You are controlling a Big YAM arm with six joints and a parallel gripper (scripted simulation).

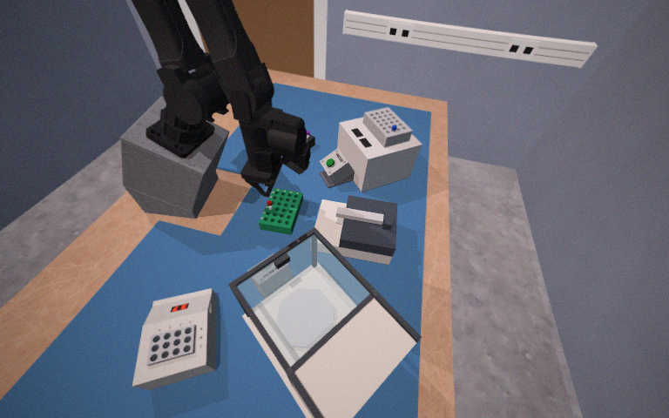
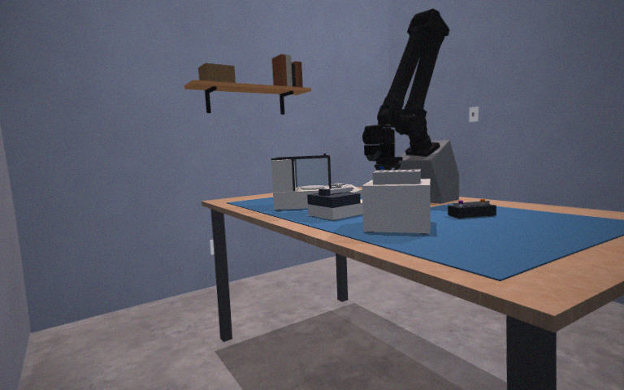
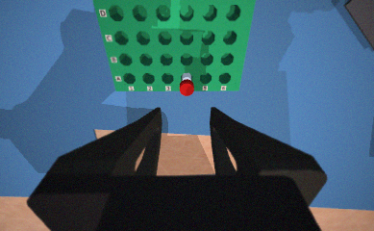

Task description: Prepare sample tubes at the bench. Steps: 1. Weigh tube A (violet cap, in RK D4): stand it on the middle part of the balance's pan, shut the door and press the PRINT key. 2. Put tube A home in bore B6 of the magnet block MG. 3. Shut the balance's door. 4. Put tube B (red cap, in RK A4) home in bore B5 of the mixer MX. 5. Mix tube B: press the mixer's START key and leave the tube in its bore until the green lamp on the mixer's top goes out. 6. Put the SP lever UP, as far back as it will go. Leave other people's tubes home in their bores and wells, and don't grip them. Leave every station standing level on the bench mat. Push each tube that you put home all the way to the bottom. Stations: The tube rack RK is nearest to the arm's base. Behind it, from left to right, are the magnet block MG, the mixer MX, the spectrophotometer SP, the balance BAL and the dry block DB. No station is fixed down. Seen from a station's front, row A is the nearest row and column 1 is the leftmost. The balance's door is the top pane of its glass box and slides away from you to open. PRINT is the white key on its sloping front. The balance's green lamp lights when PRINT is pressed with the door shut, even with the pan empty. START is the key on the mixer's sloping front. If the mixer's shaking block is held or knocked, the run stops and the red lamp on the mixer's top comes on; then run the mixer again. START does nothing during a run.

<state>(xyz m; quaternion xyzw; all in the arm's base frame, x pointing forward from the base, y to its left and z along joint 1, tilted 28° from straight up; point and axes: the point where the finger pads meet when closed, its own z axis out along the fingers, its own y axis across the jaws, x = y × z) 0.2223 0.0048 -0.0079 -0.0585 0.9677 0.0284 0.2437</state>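
My gripper (image 3: 186, 115) (image 1: 266, 190) is partly open and empty, above the front edge of the green rack RK (image 3: 150, 47) (image 1: 276, 225). Tube B's red cap (image 3: 187, 89) (image 1: 269, 203) stands in RK A4, just beyond the fingertips in the wrist view. A violet cap (image 2: 460, 202) (image 1: 307, 132) is on the dark magnet block MG (image 2: 471, 210); its bore is unclear. The mixer MX (image 1: 387, 165) (image 2: 396, 207) carries a blue cap (image 1: 394, 127); both its lamps (image 1: 356, 132) look dark. The balance's top pane, with its black handle (image 1: 281, 260) near the front, looks shut; the pan (image 1: 306, 317) is empty.
The spectrophotometer SP (image 1: 368, 238) (image 2: 335, 210), with a pale bar (image 1: 360, 214) lying low across its top, is behind the rack. The dry block DB (image 1: 205, 339) is to the right of the balance. An orange cap (image 2: 482, 200) is also on the magnet block.
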